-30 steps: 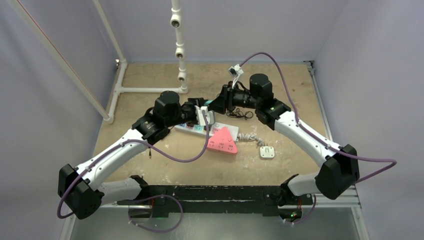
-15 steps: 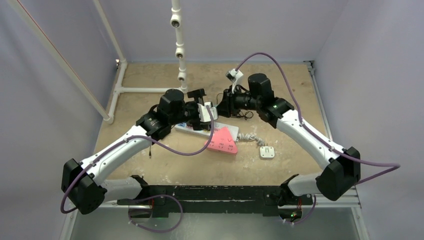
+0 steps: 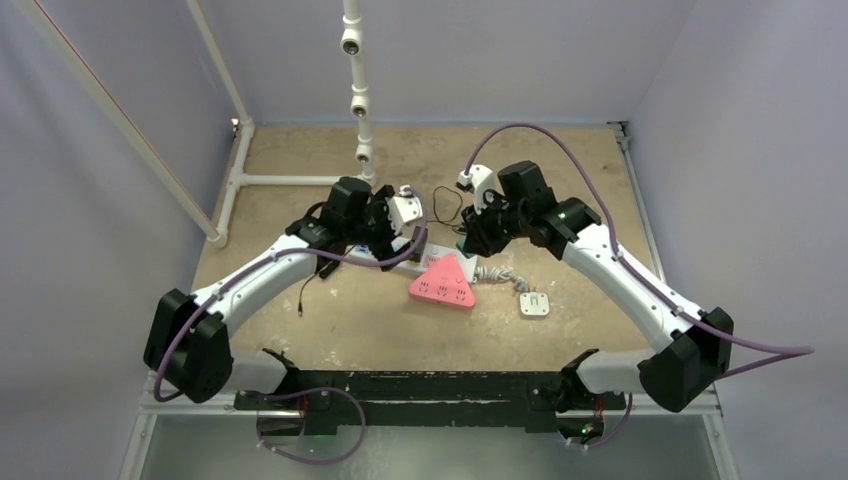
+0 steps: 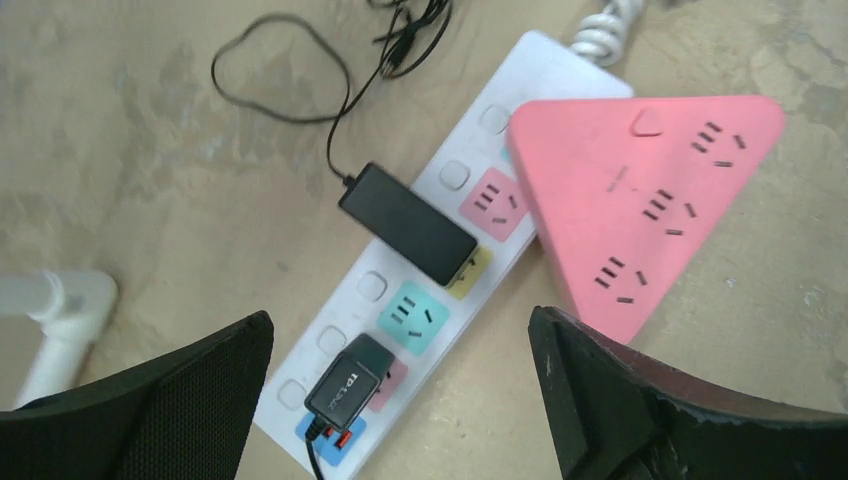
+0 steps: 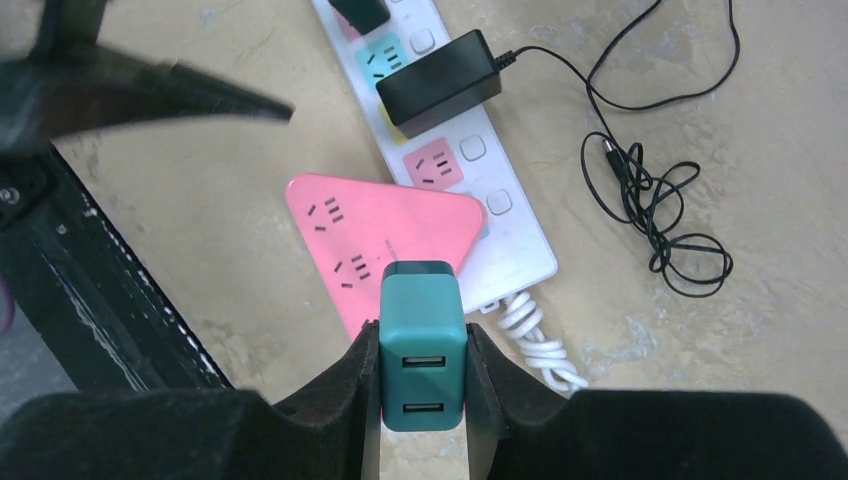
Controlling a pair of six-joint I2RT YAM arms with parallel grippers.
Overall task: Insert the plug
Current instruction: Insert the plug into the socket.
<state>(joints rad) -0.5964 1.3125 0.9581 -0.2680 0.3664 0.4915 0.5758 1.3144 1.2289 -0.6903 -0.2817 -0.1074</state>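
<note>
Pinching a boxy teal plug [image 5: 423, 345], right jaws overhang the triangular pink socket [image 5: 385, 225].

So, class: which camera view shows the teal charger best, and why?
Right wrist view: the charger sits close up, clamped in the right gripper, both USB ports facing the lens. The top view hides nearly all of it behind that gripper; the left wrist view misses it.

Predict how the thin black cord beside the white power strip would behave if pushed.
Probably floppy: the thin black cord lies in loose tangled loops. Likely light, so it would bunch up rather than roll. One end joins the black adapter, which may anchor it.
</note>
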